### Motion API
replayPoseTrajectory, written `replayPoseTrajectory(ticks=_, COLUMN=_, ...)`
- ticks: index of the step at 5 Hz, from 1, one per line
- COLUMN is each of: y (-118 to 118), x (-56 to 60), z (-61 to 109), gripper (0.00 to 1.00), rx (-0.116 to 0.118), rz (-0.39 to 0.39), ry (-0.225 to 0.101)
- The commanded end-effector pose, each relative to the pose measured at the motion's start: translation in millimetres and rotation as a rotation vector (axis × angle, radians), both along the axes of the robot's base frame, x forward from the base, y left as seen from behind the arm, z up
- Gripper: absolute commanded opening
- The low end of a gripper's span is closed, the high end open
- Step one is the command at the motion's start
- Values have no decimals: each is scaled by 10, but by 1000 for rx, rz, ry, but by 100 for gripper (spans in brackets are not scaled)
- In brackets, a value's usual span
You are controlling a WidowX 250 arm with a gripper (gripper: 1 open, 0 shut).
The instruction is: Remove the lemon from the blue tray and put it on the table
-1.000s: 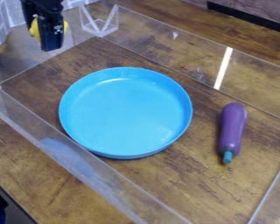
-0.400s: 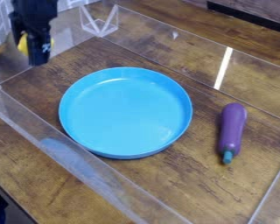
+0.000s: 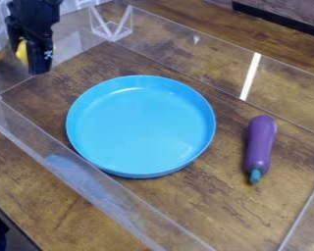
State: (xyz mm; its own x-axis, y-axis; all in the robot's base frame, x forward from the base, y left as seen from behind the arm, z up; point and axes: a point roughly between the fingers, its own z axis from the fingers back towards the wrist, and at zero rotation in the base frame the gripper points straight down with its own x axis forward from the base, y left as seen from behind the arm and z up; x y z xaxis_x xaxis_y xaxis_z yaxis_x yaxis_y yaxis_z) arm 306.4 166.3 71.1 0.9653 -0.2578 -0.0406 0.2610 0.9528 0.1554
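Observation:
The blue tray (image 3: 140,127) lies in the middle of the dark wooden table (image 3: 160,54) with nothing in it. My black gripper (image 3: 39,65) hangs at the far left, beyond the tray's rim, pointing down just above the wood. A sliver of the yellow lemon (image 3: 19,47) shows at the gripper's left side. The fingers are shut on it, and most of the fruit is hidden behind them.
A purple eggplant (image 3: 259,147) lies on the table to the right of the tray. Clear plastic walls (image 3: 68,167) run along the front left and the back. A clear plastic stand (image 3: 114,22) sits behind the gripper.
My gripper has moved left and down toward the table with the lemon in it. Tray and eggplant have stayed put.

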Motion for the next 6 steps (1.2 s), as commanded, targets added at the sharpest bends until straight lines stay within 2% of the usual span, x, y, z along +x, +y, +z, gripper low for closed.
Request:
replayPoseTrajectory(ticks=1, y=104, x=76, z=143, gripper=0, rx=30, rz=20, ry=-55)
replayPoseTrajectory(ticks=2, y=122, x=89, z=124, gripper=100, rx=30, rz=31, ry=-58)
replayPoseTrajectory(ticks=6, y=277, x=264, z=-8, gripper=100, rx=10, rz=54, ry=-69)
